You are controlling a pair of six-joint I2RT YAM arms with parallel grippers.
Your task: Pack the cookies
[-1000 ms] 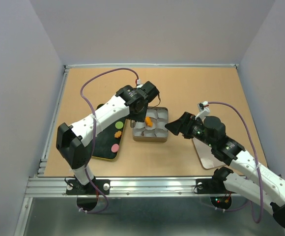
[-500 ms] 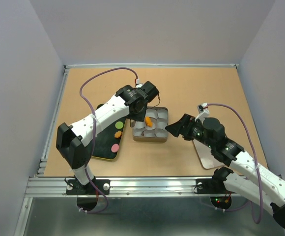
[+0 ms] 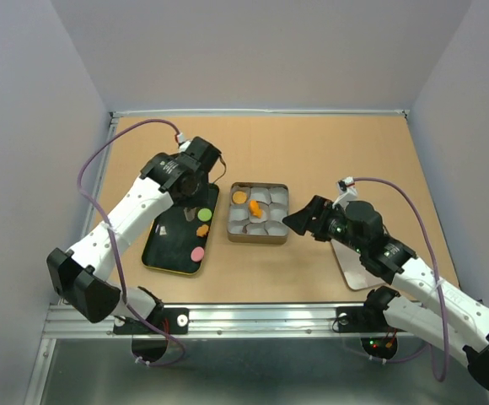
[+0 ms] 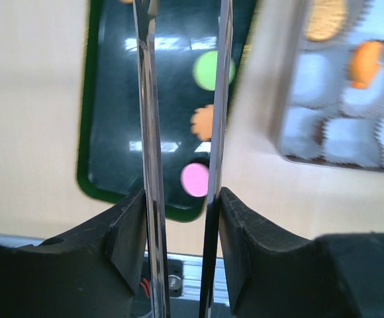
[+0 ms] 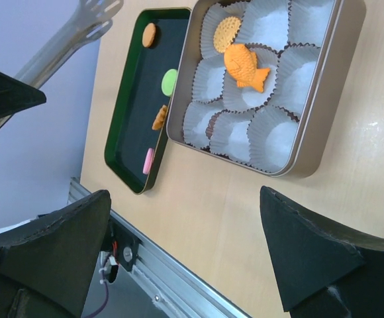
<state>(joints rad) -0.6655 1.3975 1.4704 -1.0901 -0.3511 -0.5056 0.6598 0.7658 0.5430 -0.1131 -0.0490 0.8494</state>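
Note:
Three cookies lie on the black tray [image 3: 167,240]: a yellow-green one [image 3: 204,214], an orange one [image 3: 201,229] and a pink one [image 3: 197,253]. The right wrist view shows a fourth, a round orange cookie [image 5: 149,34], at the tray's far end. The metal tin [image 3: 279,239] of white paper cups holds a round orange cookie [image 3: 239,197] and an orange fish cookie [image 3: 254,207]. My left gripper [image 3: 196,169] is over the tray's far end, shut on metal tongs [image 4: 147,132] whose blades are apart and empty. My right gripper [image 3: 299,221] is open and empty, just right of the tin.
A flat pinkish lid [image 3: 348,263] lies on the table under my right arm. The tin sits right of the tray with a narrow gap between them. The aluminium rail [image 3: 253,316] runs along the near edge, and grey walls close in the table's left, right and back.
My left arm has swung left from over the tin to over the black tray. A round orange cookie now shows in the tin's far left cup. The right arm has barely moved.

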